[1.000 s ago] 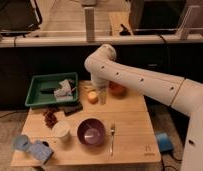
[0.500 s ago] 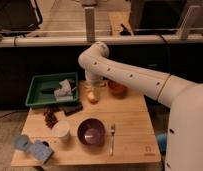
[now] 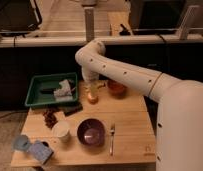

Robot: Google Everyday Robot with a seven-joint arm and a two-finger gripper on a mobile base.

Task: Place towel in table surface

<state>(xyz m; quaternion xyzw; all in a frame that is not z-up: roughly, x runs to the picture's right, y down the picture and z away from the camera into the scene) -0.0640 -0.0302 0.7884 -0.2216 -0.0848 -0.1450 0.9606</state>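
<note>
Over the table surface [image 3: 131, 119], whose long axis runs left-right, the end effector [image 3: 92, 90] hangs open.

Dim warm light, blurry; gripper [image 3: 93, 91] over table surface [image 3: 133, 126], perhaps shadowed.

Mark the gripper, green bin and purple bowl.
gripper [image 3: 92, 89]: camera view, between its fingertips, low over the table surface [image 3: 131, 109].
green bin [image 3: 32, 91]: camera view, its left wall.
purple bowl [image 3: 90, 133]: camera view, its inner floor.

- I get a single view, set high at the near edge of the table surface [image 3: 131, 122] and looking down and forward across it.
- It sits close: the arm [image 3: 126, 76] enters from 4 o'clock, and the gripper [image 3: 91, 89] hangs towards 12 o'clock.
</note>
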